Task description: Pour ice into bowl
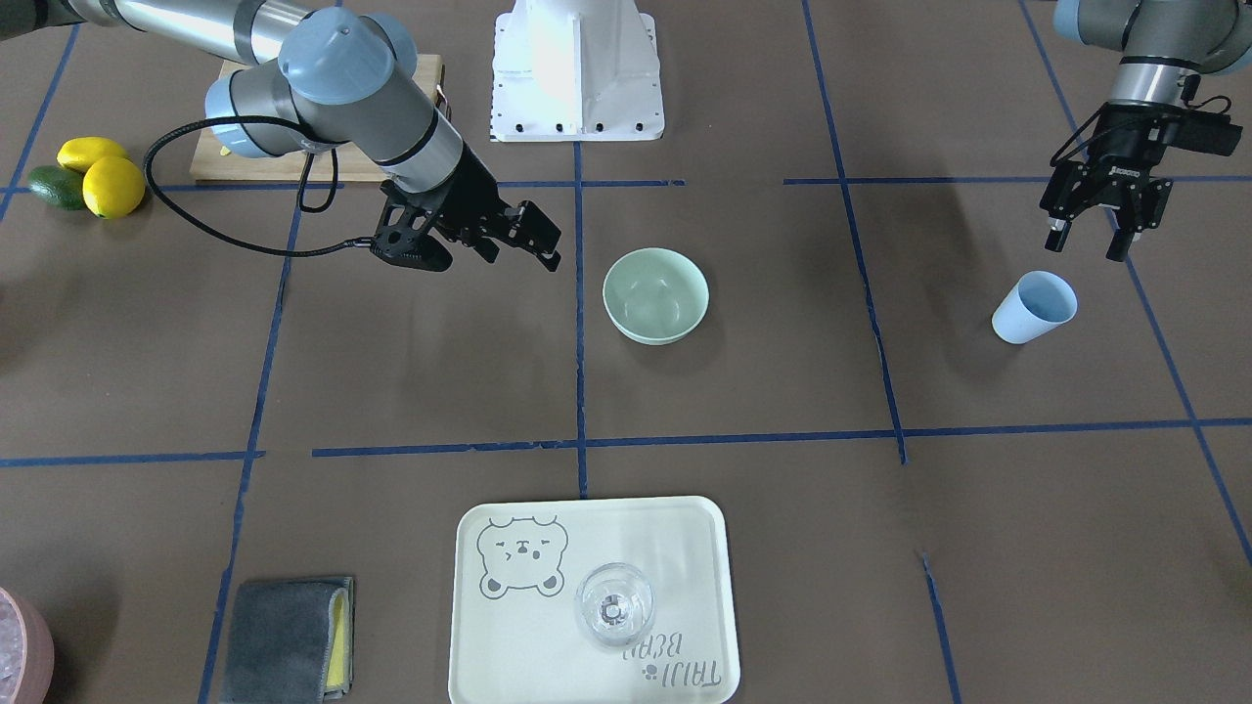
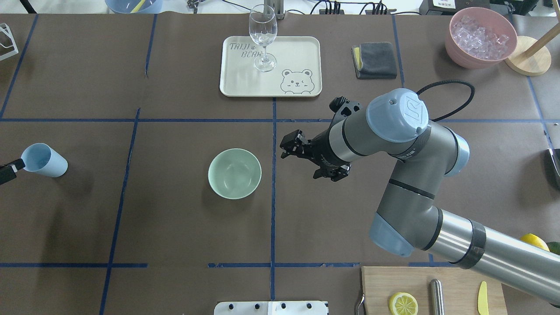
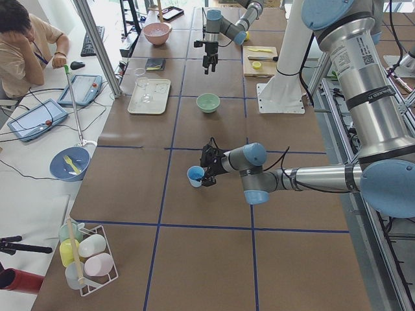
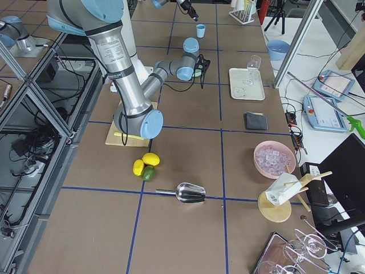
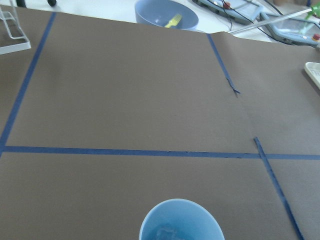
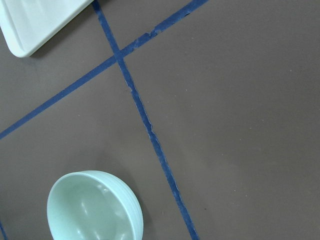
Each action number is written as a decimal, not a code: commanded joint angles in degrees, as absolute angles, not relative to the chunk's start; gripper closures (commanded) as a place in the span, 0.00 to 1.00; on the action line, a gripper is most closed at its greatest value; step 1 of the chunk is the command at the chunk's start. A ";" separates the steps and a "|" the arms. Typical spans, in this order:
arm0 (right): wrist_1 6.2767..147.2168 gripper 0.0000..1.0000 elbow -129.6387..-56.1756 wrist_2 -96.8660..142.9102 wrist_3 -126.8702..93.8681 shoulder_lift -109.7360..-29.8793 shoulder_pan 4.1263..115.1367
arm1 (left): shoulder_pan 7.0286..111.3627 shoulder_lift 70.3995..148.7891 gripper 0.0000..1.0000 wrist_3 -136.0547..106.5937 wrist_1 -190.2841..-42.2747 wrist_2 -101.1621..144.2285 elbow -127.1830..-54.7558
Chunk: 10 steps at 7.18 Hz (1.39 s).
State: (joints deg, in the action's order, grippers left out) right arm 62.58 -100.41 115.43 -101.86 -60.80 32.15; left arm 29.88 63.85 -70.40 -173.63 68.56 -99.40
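Left gripper (image 1: 1084, 246): fingers spread, beside light blue cup (image 1: 1035, 306), well apart from bowl (image 1: 655, 295).
Ice (image 5: 165, 234): faintly seen inside cup.
Right gripper (image 2: 288, 144): spread, hovering near bowl.
Risk: an off-centre pinch could tip the cup, scattering ice.

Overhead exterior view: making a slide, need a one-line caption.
Right gripper hovers beside the empty mint-green bowl; light blue cup at far left, wine glass on the bear tray beyond.
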 commanded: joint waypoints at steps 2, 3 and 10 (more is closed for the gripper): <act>62.67 0.00 -101.34 115.31 -101.78 -61.08 32.17 | 9.20 62.58 0.01 -79.60 -172.62 41.30 -98.18; 62.67 0.00 -101.51 115.31 -101.69 -61.17 32.17 | 6.97 62.84 0.01 -79.80 -169.92 35.48 -96.69; 62.58 0.00 -101.51 115.40 -101.25 -62.31 32.34 | 6.15 76.36 0.01 -77.27 -166.20 23.38 -84.30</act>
State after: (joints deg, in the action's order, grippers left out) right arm 62.58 -101.45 115.40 -101.26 -62.21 32.32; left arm 6.21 73.81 -78.69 -166.22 24.02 -86.16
